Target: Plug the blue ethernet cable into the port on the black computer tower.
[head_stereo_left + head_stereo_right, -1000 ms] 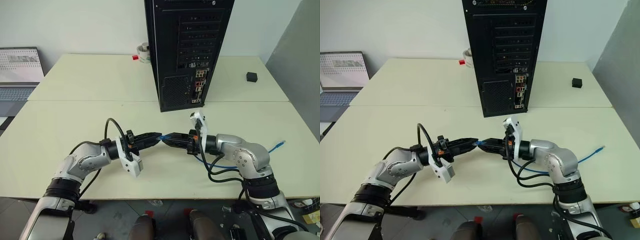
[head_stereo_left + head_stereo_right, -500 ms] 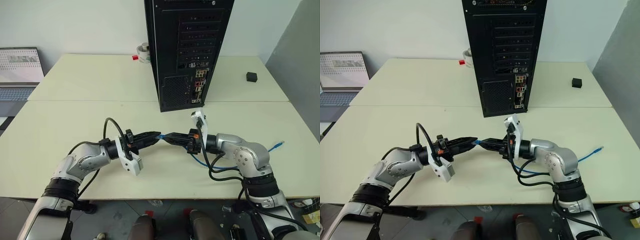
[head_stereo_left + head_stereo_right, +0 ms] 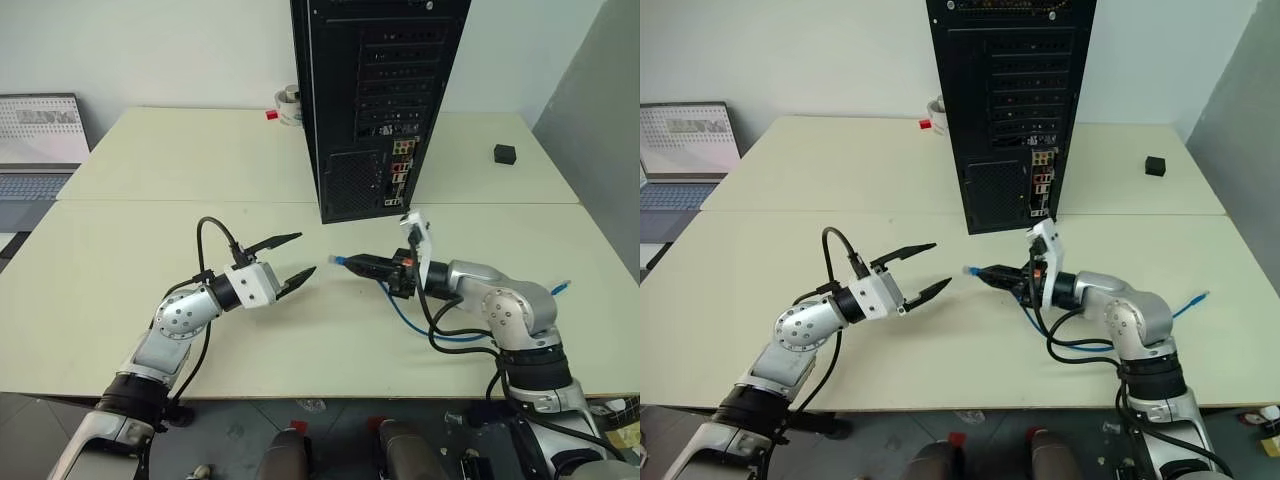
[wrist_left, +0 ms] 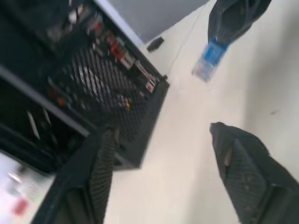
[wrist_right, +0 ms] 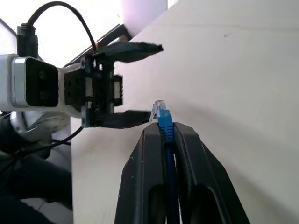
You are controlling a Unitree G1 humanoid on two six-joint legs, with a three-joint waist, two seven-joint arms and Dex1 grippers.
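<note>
Right gripper (image 3: 352, 264): pinching the blue ethernet cable (image 5: 164, 122), plug protruding past its tips. Left gripper (image 3: 295, 256): standing spread, empty, facing that plug, apart.

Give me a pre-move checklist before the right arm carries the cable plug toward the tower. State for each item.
1. right gripper shut on the blue ethernet cable: ok.
2. Plug sticks out past the fingertips: ok.
3. left gripper open and apart from the plug: ok.
4. Rear panel of the black computer tower faces the grippers: ok.
5. The port free of other plugs: cannot tell.
6. Plug's clip turned to match the port: cannot tell.
</note>
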